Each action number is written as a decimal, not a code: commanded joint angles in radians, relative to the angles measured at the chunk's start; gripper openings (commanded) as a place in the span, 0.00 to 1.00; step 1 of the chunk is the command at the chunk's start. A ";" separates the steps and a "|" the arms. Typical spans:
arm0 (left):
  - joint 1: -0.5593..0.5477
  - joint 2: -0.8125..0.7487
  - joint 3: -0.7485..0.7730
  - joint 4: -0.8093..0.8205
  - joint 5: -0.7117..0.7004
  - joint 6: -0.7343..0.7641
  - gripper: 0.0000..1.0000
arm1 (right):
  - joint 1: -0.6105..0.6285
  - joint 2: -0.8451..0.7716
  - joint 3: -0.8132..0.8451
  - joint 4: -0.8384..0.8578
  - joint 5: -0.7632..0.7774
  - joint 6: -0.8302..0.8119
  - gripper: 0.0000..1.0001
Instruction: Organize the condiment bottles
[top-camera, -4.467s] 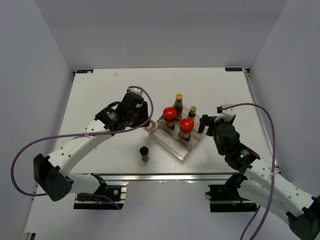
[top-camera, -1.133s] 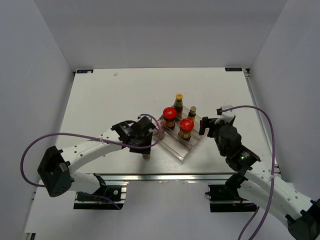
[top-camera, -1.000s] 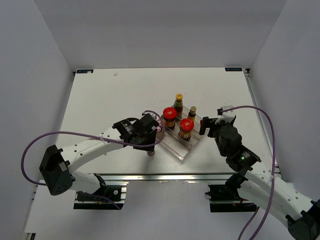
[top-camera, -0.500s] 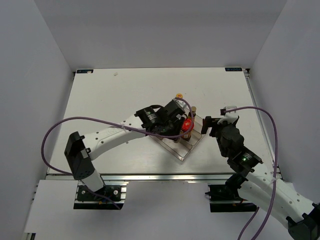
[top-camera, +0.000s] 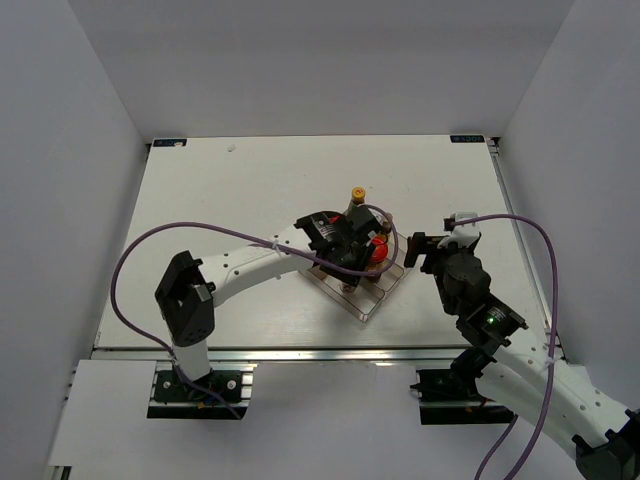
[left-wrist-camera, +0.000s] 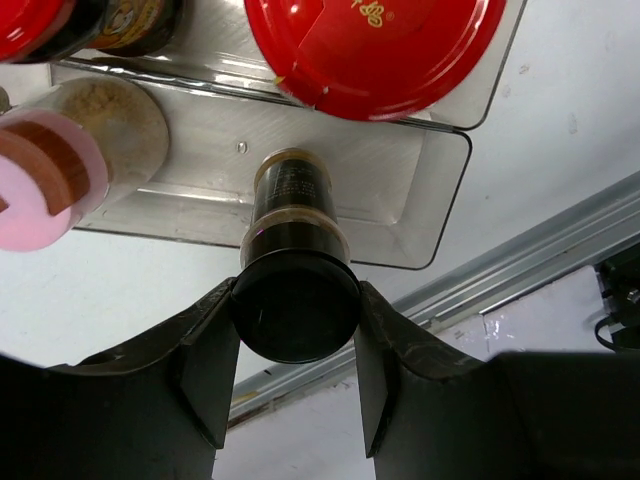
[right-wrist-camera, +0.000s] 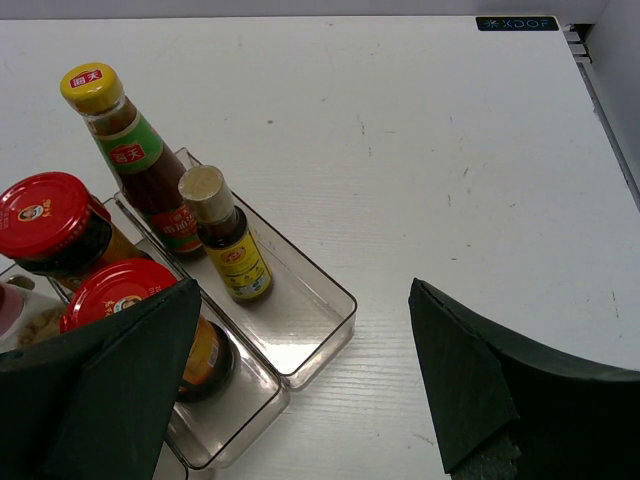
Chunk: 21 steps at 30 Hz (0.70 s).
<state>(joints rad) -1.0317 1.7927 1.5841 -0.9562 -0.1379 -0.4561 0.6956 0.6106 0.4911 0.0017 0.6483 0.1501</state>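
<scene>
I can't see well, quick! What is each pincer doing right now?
Left pincer: closed, holding the dark-capped spice jar.
Right pincer: open, holding nothing.

- The left arm (top-camera: 250, 262) reaches from its base at the near left edge forward and to the right, ending over the middle of the desk (top-camera: 200, 200)
- The left gripper (left-wrist-camera: 295, 300) points steeply down, its jaws pressed against both sides of the dark-capped spice jar (left-wrist-camera: 296, 318), at the cap
- The right arm (top-camera: 490, 320) rises from the near right edge and leans forward and left
- The right gripper (right-wrist-camera: 303, 290) hangs above the desk, tilted forward and down, its jaws spread wide
</scene>
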 joint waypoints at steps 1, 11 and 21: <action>-0.004 0.023 0.037 0.020 0.006 0.022 0.33 | -0.002 -0.008 -0.009 0.040 0.019 -0.003 0.89; -0.004 0.039 0.001 0.040 -0.022 0.023 0.42 | -0.004 -0.008 -0.011 0.040 0.019 -0.001 0.89; -0.004 0.048 -0.033 0.045 -0.020 0.014 0.57 | -0.004 -0.015 -0.009 0.030 0.025 0.003 0.89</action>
<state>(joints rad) -1.0317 1.8561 1.5604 -0.9291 -0.1459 -0.4419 0.6952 0.6098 0.4797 0.0010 0.6487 0.1505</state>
